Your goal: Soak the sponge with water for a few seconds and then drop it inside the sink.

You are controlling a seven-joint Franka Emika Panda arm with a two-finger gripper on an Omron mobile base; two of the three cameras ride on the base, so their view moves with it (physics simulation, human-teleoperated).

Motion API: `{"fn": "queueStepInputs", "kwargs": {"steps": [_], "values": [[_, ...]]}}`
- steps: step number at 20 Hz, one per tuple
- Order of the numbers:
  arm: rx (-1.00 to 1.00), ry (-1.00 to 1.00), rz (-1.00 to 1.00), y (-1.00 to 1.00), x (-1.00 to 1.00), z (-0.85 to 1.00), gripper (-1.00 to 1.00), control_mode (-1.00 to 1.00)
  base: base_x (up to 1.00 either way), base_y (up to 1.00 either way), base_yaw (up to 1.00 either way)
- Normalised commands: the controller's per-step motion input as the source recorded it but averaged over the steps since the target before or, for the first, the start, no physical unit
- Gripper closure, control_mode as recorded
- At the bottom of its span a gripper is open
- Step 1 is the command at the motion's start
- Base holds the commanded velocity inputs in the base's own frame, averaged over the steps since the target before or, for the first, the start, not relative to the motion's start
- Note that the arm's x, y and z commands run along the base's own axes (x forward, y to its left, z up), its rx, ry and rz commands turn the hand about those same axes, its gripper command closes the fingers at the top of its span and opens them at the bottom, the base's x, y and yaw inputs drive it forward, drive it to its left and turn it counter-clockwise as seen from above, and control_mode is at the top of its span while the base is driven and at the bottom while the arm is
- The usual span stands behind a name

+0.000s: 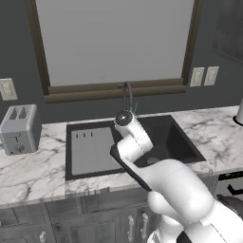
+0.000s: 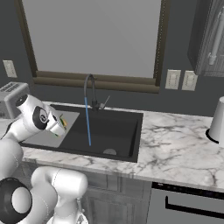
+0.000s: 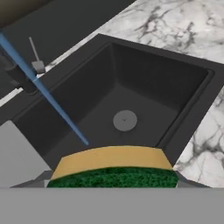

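Over the sink's left side, jaws clamped on the sponge [image 3: 111, 168] left of the water [image 2: 88, 124]: a shallow reach could miss it

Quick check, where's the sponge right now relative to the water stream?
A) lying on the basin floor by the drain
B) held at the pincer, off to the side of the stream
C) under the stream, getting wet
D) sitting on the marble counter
B: in the hand view the sponge sits right at the pincer, while the water falls clear of it into the sink, whose drain is bare.
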Motion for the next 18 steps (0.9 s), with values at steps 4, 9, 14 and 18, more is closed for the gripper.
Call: {"fn": "queueStepInputs", "kwargs": {"steps": [4,9,14,18], "values": [[0.00,0.00,0.00,-0.23,0.18,0.00,1.00,-1.00,0.00,0.00,0.00],[0.00,0.00,-0.01,-0.31,0.11,0.00,1.00,-1.00,0.00,0.00,0.00],[0.00,0.00,-0.03,-0.13,0.03,0.06,1.00,-1.00,0.00,0.00,0.00],[0.00,0.00,-0.07,0.00,0.00,0.08,1.00,-1.00,0.00,0.00,0.00]]}}
